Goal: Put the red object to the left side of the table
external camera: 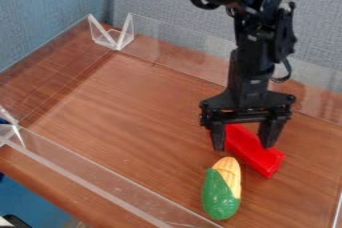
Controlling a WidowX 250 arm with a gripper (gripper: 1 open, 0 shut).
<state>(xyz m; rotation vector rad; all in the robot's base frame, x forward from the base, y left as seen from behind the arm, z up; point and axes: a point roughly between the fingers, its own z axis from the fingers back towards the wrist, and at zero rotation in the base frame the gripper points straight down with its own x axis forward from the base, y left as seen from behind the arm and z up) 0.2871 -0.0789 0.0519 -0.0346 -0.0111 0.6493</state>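
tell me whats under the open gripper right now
The red object lies on the table beneath the open gripper. Its near end shows; the fingers cover its far part. Whether they touch it cannot be told.

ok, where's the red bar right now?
The long red plastic bar lies at the camera view's lower right, under the open gripper, just above the yellow-green toy corn.

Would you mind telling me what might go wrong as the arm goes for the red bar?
1. The open gripper straddles the long red plastic bar near one end; an off-centre grasp could let it pivot or slip.
2. The yellow-green toy corn cob lies close beside the bar and could get knocked.
3. The reddish-brown wooden table has clear acrylic walls that the arm could strike.
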